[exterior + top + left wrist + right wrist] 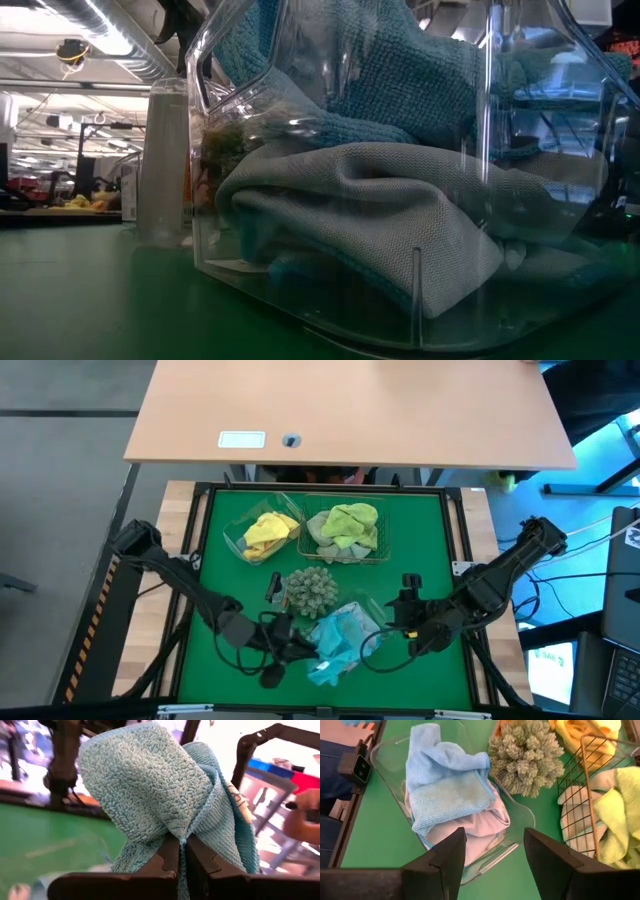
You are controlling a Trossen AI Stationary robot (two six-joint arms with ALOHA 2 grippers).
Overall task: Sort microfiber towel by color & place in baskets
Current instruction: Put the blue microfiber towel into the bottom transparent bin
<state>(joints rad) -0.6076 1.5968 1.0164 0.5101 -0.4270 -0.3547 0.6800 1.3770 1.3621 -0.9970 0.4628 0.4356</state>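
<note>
A clear tub [368, 622] near the table's near edge holds light blue towels [445, 785] lying on a pale cloth [482, 827]. My left gripper [293, 650] is at the tub's left end, shut on a light blue towel [150, 775]. My right gripper [495, 855] is open just right of the tub [520, 817] and touches nothing. Farther back, a second clear tub [237, 543] holds yellow towels [268, 532]. Beside it a wire basket [385, 550] holds lime green towels [350, 520]. A spiky grey-green ball [310, 590] rests on the mat in front of them. My left gripper pinches a bunched fold of the light blue towel [181, 834] between its two fingers, coming from the table's left side. Several layers gather at the fingers [202, 862]. The towel bulges up past the fingertips. I cannot tell whether it is lifted clear of the tub.
A green mat [215, 575] covers the table, with free room to the left of the tubs. A wooden desk [350, 410] stands beyond the far edge. The ball sits close to the blue tub's far end. Cables and equipment lie off the right side.
</note>
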